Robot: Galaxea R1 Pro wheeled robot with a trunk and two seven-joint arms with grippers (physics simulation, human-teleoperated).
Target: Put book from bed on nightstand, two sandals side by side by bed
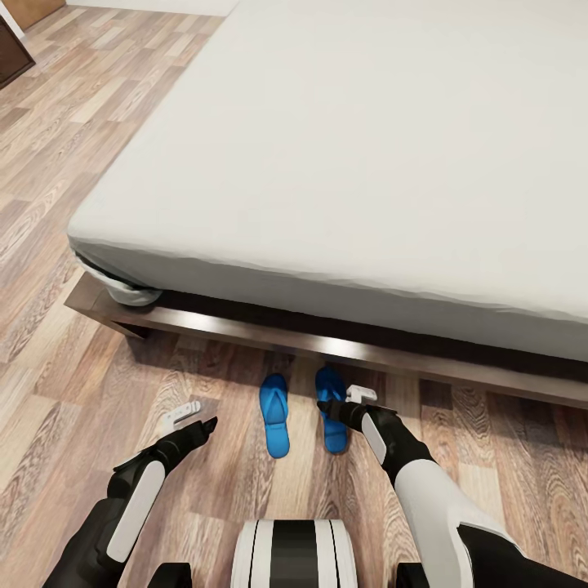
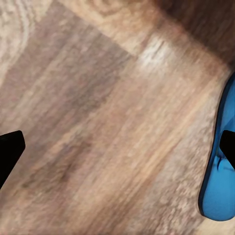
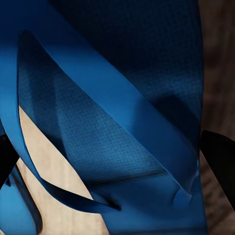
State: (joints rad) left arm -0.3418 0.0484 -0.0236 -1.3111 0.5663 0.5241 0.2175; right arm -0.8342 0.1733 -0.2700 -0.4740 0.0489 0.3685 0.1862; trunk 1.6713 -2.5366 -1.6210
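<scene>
The two bright blue smooth plastic sandals (image 1: 302, 412) lie side by side on the wood-plank floor (image 1: 73, 343), beside the large pale grey-white bed (image 1: 343, 163), the right hand (image 1: 341, 406) spread wide over one, apparently positioning it, the left hand (image 1: 196, 418) spread wide, idle.

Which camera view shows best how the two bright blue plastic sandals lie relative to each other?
The head view: both bright blue plastic sandals, the left one and the right one, lie parallel on the wood-plank floor beside the bed frame. The left wrist view catches one sandal's edge; the right wrist view shows one sandal's straps close up.
</scene>
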